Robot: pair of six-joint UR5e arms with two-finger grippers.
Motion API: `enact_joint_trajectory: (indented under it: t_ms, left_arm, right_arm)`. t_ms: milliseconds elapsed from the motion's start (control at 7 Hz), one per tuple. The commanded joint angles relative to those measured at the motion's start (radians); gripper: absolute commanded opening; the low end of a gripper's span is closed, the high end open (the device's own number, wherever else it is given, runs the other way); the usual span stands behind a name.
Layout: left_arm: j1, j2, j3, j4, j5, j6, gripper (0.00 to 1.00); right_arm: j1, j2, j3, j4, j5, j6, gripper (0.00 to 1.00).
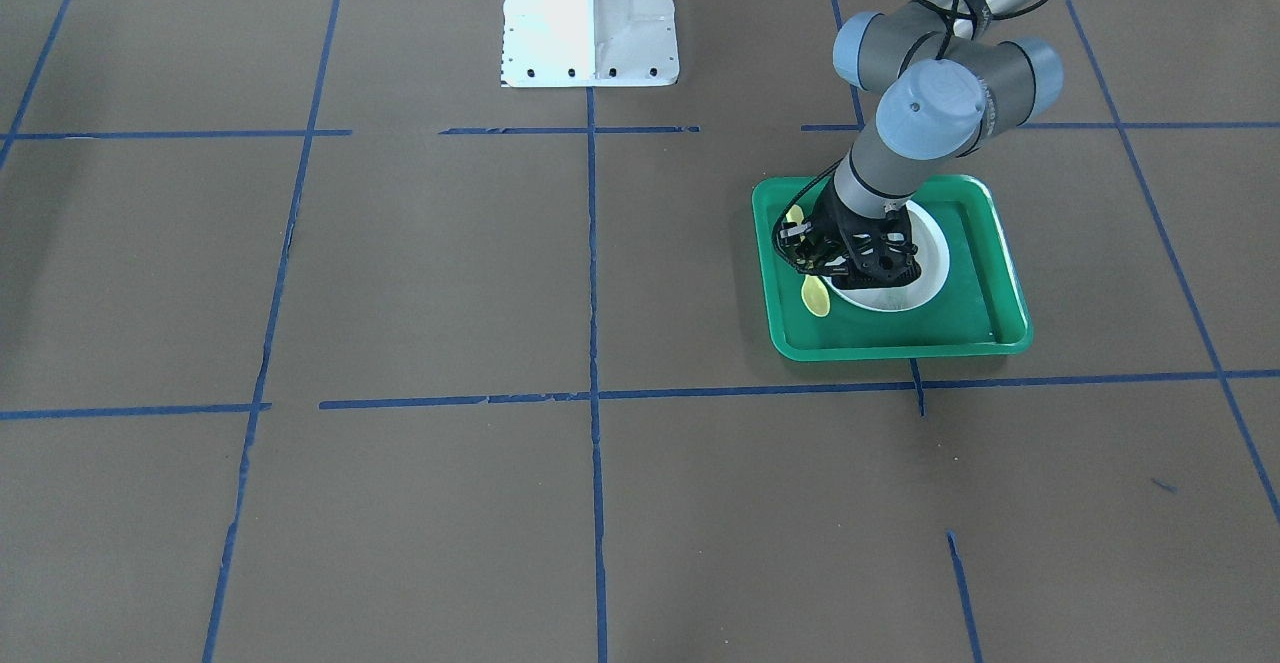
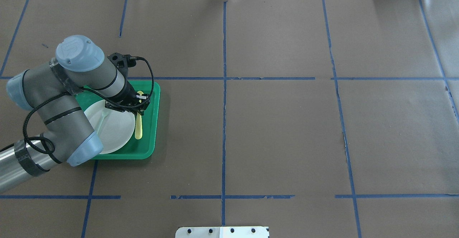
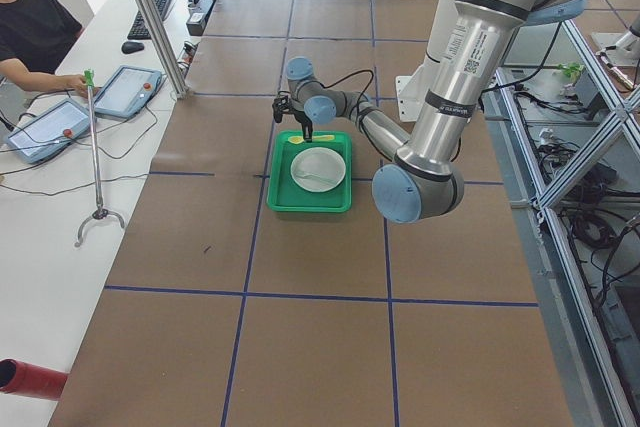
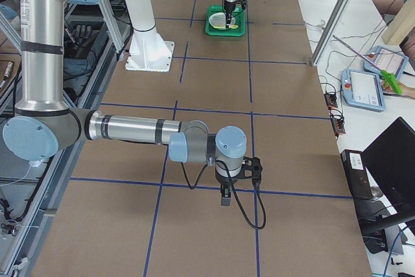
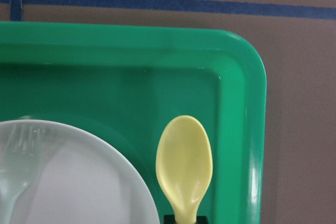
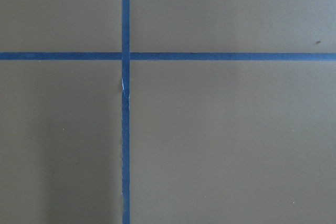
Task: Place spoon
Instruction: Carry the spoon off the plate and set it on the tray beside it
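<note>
White plate [image 2: 114, 130] with a grey-green fork [image 5: 18, 156] sat in the green tray [image 5: 131, 40]. The spoon [image 5: 185, 166] lay just beside the plate, inside the tray, bowl toward the far corner. Left tool [image 2: 139, 108] stood over the handle and seemed to be pinching its neck, though contact was mostly hidden. Step judged: set-down. Next move called for spreading the tool and lifting straight up without dragging the spoon. Far across the table [image 5: 299, 103], the right tool [image 4: 225, 194]: spread or not, could not tell.
</note>
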Motion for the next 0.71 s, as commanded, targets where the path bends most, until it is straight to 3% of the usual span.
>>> enact_joint_trajectory:
  t_ms: [0, 286, 571]
  left_arm:
    - [0.0, -0.006, 0.054, -0.057, 0.001, 0.002, 0.0]
    - [0.002, -0.01, 0.065, -0.058, 0.0, 0.0, 0.04]
    - [0.002, -0.01, 0.065, -0.058, 0.0, -0.003, 0.44]
  right_arm:
    - [0.0, 0.001, 0.0, 0.0, 0.0, 0.0, 1.0]
    - [0.0, 0.001, 0.0, 0.0, -0.001, 0.0, 1.0]
    - [0.0, 0.001, 0.0, 0.0, 0.0, 0.0, 1.0]
